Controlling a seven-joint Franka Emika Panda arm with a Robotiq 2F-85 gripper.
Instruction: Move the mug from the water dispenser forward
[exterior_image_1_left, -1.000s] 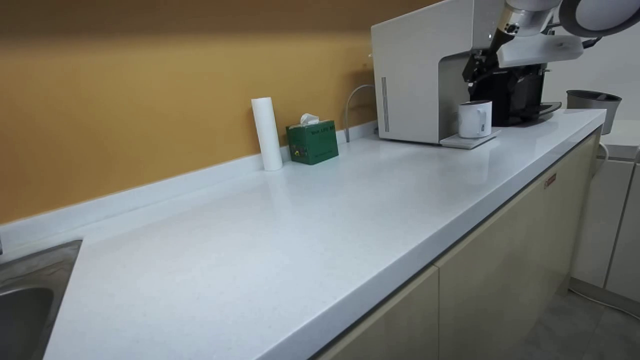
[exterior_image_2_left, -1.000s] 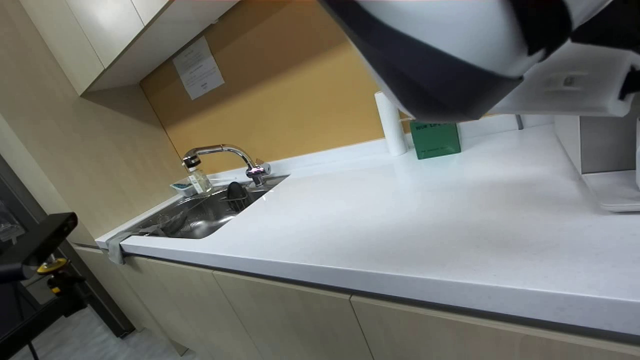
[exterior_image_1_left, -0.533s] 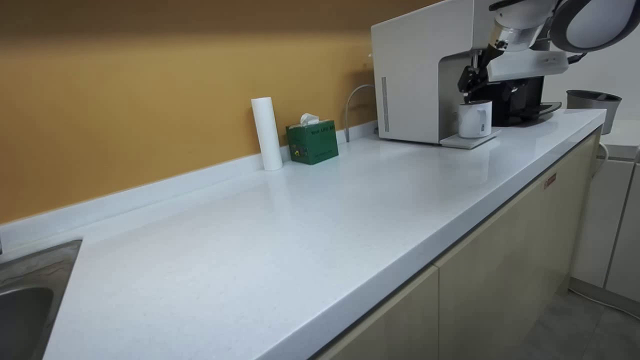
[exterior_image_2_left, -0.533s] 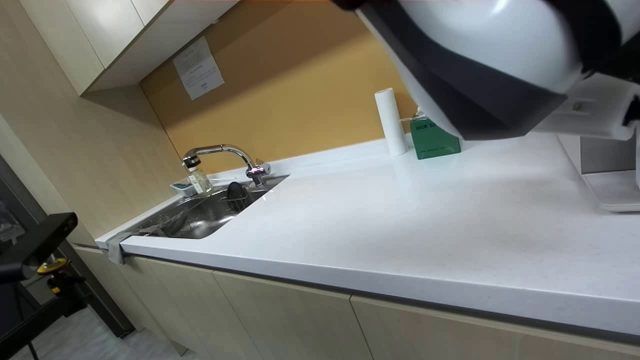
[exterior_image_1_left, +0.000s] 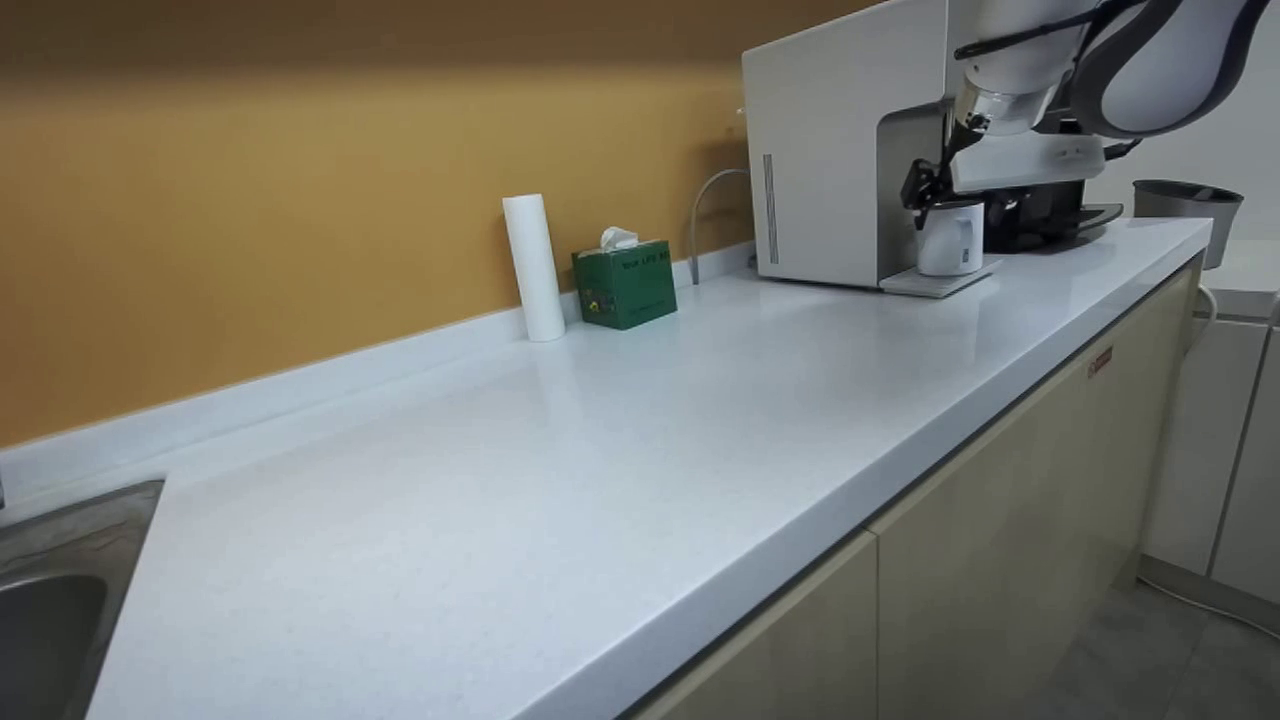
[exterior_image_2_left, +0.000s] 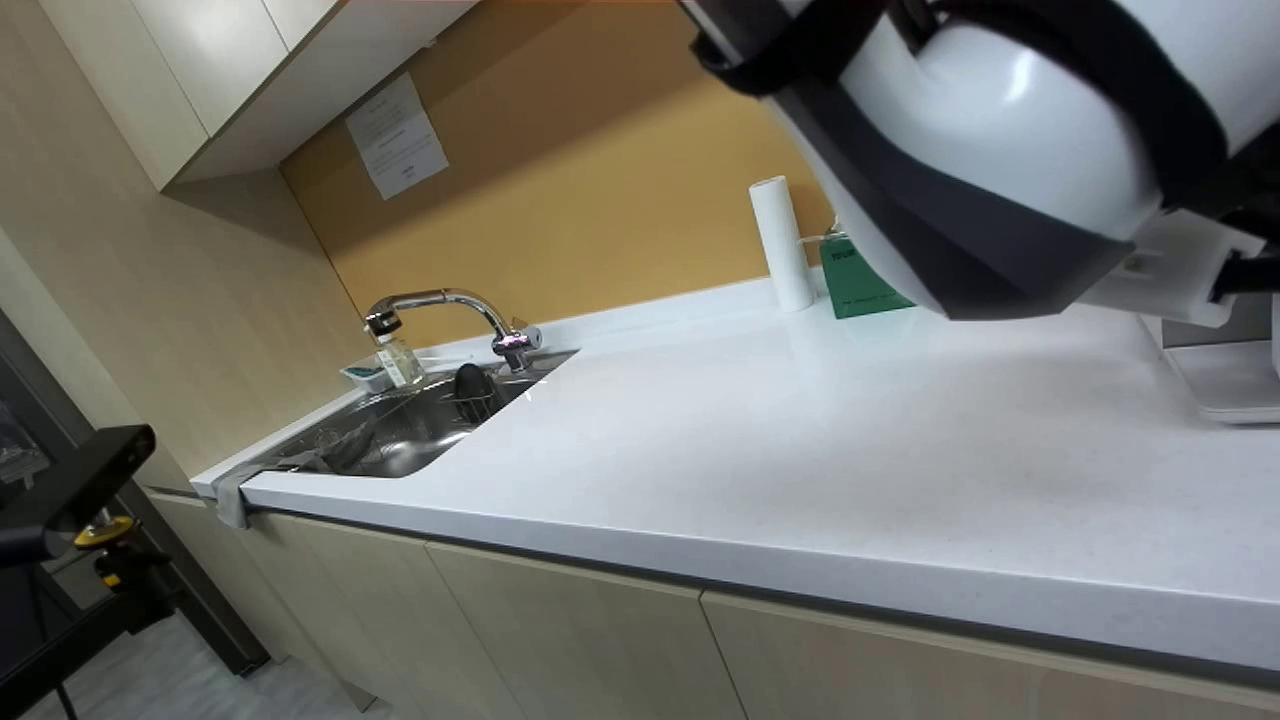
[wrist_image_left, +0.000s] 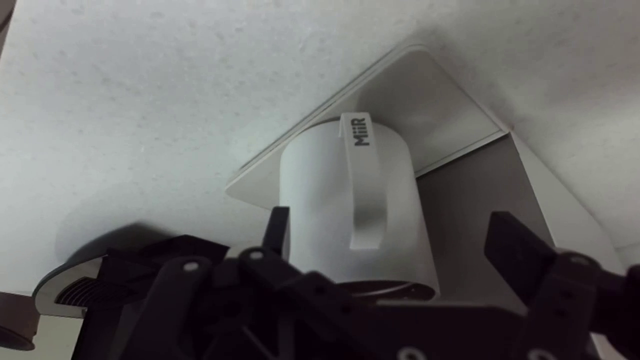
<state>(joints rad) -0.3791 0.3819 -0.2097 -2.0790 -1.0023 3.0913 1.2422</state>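
Note:
The white mug stands upright on the flat drip tray of the white water dispenser. In the wrist view the mug shows its handle facing the camera and its dark open rim low in the picture. My gripper is open around the mug's upper part. The left finger is close against the mug's side; a wide gap lies between the mug and the right finger. In an exterior view the gripper is at the mug's rim and hides part of it. The drip tray shows at the right edge of an exterior view.
A black coffee machine stands just beyond the mug. A green tissue box and a white paper roll stand by the wall. The dispenser's alcove wall is close to the right finger. A sink is at the counter's far end.
The arm has come down, and the gripper has moved from above the mug to around its rim. The mug has not moved.

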